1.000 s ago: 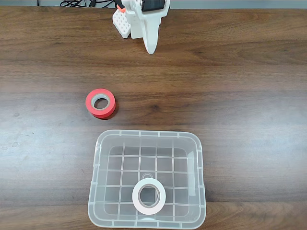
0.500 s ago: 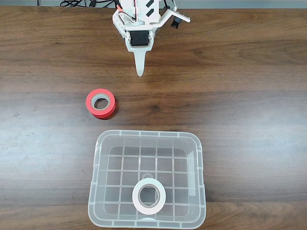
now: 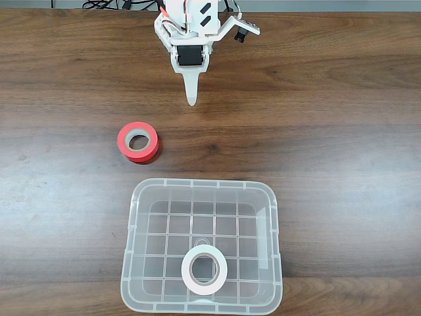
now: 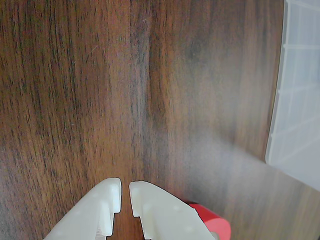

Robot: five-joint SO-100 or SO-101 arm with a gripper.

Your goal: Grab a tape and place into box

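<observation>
The white tape (image 3: 204, 270) lies flat inside the clear box (image 3: 204, 185), near its front wall in the fixed view. My white gripper (image 3: 191, 99) hangs over bare table at the back, well away from the box and up and to the right of a red roll (image 3: 138, 141). In the wrist view the gripper (image 4: 125, 187) is shut, its two fingers almost touching with nothing between them. The red roll (image 4: 214, 220) peeks out beside the right finger, and a corner of the box (image 4: 300, 100) shows at the right edge.
The dark wooden table (image 3: 329, 131) stretches wide on both sides of the box. Black cables (image 3: 105, 4) lie at the back edge behind the arm.
Over the last second the gripper swung down and reached forward, its tip now further toward the red roll. In the last half second it barely moved. Both rolls and the box stayed put.
</observation>
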